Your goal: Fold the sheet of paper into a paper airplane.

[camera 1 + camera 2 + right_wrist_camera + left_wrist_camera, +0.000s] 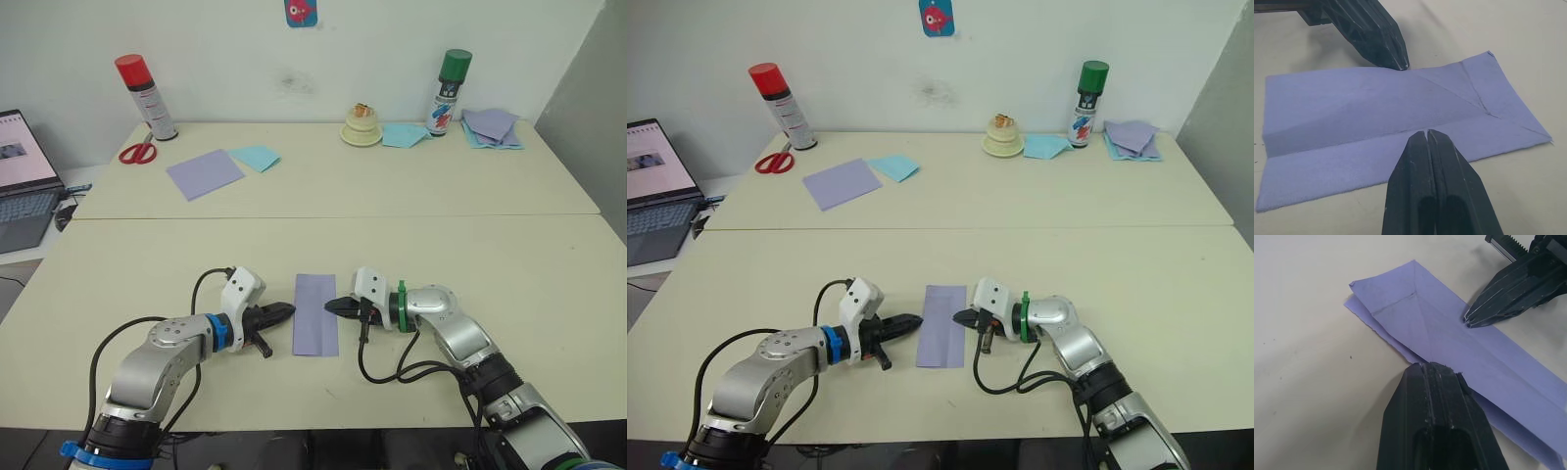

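Sheet of paper flanked by two claws

One sheet of paper [315, 312], thin, lavender, creased, is folded into a narrow strip on the cream surface [490, 245]. Left claw [285, 312] at 9 o'clock, right claw [332, 305] at 3 o'clock; both are pressed together.

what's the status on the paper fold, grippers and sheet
Left gripper shut, tip at sheet's left edge. Right gripper shut, tip at its right edge. Sheet folded to a narrow strip, flat on table, not yet a plane. Nothing in the way.
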Robot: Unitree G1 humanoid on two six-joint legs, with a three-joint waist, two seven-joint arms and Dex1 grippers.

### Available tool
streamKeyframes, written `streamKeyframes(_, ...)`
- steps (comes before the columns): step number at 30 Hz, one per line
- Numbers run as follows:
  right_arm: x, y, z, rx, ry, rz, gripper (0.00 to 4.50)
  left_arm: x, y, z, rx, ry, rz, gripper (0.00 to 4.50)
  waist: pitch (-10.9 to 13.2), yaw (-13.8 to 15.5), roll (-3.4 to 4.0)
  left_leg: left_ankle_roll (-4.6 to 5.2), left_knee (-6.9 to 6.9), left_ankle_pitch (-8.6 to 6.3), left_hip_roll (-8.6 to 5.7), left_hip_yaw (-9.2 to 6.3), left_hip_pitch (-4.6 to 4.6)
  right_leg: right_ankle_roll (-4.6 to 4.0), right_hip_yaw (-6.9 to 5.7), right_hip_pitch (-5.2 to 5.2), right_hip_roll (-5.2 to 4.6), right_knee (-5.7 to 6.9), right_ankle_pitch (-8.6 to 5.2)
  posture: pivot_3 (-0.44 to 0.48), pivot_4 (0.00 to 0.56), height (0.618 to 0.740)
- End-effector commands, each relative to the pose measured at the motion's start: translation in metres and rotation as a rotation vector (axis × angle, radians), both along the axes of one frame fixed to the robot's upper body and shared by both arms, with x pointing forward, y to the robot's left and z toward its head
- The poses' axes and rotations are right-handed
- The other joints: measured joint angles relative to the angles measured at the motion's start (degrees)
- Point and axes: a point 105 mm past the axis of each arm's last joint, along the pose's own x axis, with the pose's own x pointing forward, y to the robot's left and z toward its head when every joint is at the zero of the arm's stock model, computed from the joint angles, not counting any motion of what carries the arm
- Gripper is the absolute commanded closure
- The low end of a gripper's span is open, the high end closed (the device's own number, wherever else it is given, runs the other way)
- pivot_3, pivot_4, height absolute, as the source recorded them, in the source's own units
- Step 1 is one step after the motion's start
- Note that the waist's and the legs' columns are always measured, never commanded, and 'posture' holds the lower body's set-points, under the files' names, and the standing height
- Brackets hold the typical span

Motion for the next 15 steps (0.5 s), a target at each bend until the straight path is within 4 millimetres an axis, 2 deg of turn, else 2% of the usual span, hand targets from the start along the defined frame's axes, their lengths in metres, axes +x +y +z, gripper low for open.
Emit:
streamKeyframes(1,-0.004,-0.002,-0.012,-0.022,0.039,-0.003,4.46,0.001,-0.003,0.017,-0.02,-0.051,-0.033,4.5,0.0,0.0,0.0,0.0,0.0,0.0,0.0,0.0,0.0,0.0,0.01,0.0,0.0,0.0,0.0,0.0,0.15,0.74)
streamKeyframes(6,-0.005,-0.001,-0.014,-0.021,0.046,-0.002,4.46,0.001,-0.003,0.025,-0.029,-0.058,-0.036,4.5,0.0,0.0,0.0,0.0,0.0,0.0,0.0,-0.01,0.0,0.0,0.01,0.01,0.0,0.0,0.0,0.0,0.15,0.74)
streamKeyframes(11,-0.006,0.0,-0.015,-0.021,0.05,-0.001,4.46,-0.005,0.004,0.015,0.006,-0.032,-0.025,4.5,0.0,-0.1,0.0,-0.02,0.0,-0.01,0.01,0.01,0.0,0.0,0.01,0.0,0.0,0.01,0.0,0.0,0.15,0.74)
streamKeyframes(15,-0.006,0.001,-0.015,-0.019,0.051,0.0,4.46,-0.005,0.0,0.012,0.009,-0.03,-0.033,4.5,0.0,-0.1,0.0,-0.03,0.0,-0.02,0.02,-0.01,0.0,-0.01,0.02,-0.06,0.0,0.0,0.0,0.0,0.15,0.74)
